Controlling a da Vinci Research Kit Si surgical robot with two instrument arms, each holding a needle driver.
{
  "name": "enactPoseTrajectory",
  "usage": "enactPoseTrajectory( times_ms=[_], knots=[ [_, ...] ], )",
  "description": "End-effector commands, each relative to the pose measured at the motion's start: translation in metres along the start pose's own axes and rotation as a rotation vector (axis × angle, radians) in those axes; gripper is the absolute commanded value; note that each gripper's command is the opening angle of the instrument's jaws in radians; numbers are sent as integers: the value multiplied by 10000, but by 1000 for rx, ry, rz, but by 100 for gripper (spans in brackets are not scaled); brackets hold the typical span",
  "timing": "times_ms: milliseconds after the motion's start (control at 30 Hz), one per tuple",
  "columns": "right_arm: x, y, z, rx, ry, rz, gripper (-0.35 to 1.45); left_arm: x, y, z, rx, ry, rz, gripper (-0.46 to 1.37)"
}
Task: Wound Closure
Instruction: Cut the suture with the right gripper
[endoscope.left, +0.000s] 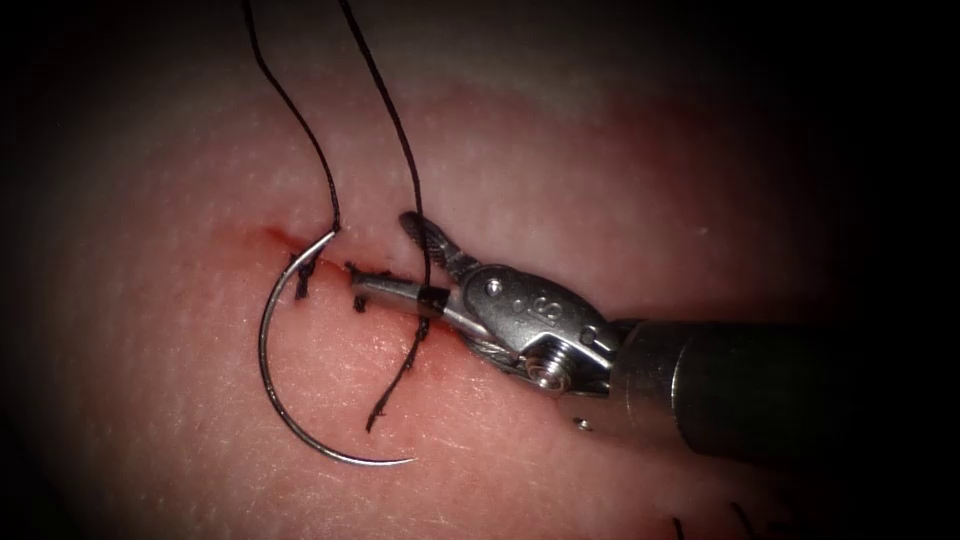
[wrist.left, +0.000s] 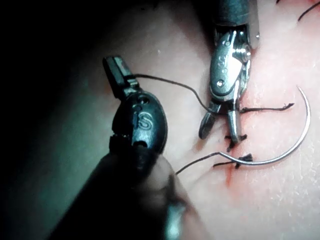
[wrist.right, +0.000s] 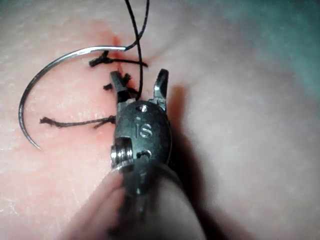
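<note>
Broadly, the tissue (endoscope.left: 560, 170) lies under everything, its cut (endoscope.left: 330, 262) carrying dark stitches and a little red fluid (endoscope.left: 275, 238). Over the cut the right tool (endoscope.left: 385, 258) has its jaws spread, a strand of thread (endoscope.left: 412, 180) running between them ungripped; the left tool (wrist.left: 116, 75) has its jaws pressed together on thread. Free of both tools, the needle (endoscope.left: 268, 385) lies flat on the tissue left of the cut, its thread end at the cut's edge.

Right gripper (endoscope.left: 395, 262): enters from the right on a dark shaft, wrist bent, jaws spread apart in a V pointing left, nothing clamped between them; seen likewise in the right wrist view (wrist.right: 140, 82) and in the left wrist view (wrist.left: 220, 131). Left gripper (wrist.left: 116, 70): dark wristed head raised, jaws together, tip pointing up and away.
</note>
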Motion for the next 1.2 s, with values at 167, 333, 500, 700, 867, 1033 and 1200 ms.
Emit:
enactPoseTrajectory(
  times_ms=[167, 333, 500, 700, 867, 1033, 1200],
  knots=[
    [0, -4, 3, -3, 0, 1, 99, 5, -4, 0, -2, 0, -4, -35],
    [1, -7, 10, 1, 0, 3, 99, 8, -7, 0, -4, -1, 2, -35],
    [0, -11, 20, 7, 0, 4, 99, 8, -7, 0, -4, -1, 2, -35],
    [0, -16, 27, 20, 0, 5, 100, 9, -9, 0, -5, -1, -1, -35],
    [1, -18, 29, 23, -1, 6, 100, 11, -11, 1, -2, -1, -5, -35],
    [1, -17, 30, 26, 2, 5, 98, 13, -12, 1, -2, -2, -3, -35],
    [1, -18, 33, 41, -5, 5, 92, 15, -13, 1, -2, -4, 0, -35]
  ],
)
